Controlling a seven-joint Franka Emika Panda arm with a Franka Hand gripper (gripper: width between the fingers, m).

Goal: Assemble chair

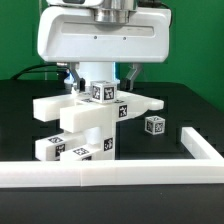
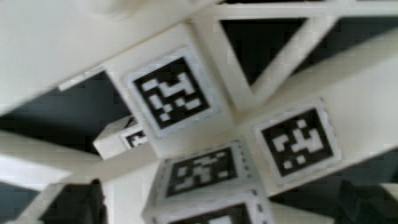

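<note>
The chair (image 1: 88, 122) stands mid-table as a blocky white stack of tagged pieces, with a flat panel reaching out to both sides. A small tagged cube (image 1: 102, 91) sits on top of it. My gripper (image 1: 102, 82) hangs over that cube, open, one finger on each side and a gap to each. In the wrist view several tagged faces (image 2: 173, 92) of the chair fill the picture just below the gripper (image 2: 214, 208). Another small tagged cube (image 1: 153, 126) lies loose on the table at the exterior view's right of the chair.
A long white border frame (image 1: 110, 171) runs along the front of the black table and turns back at the exterior view's right (image 1: 201, 146). The arm's bulky white body hangs above the chair.
</note>
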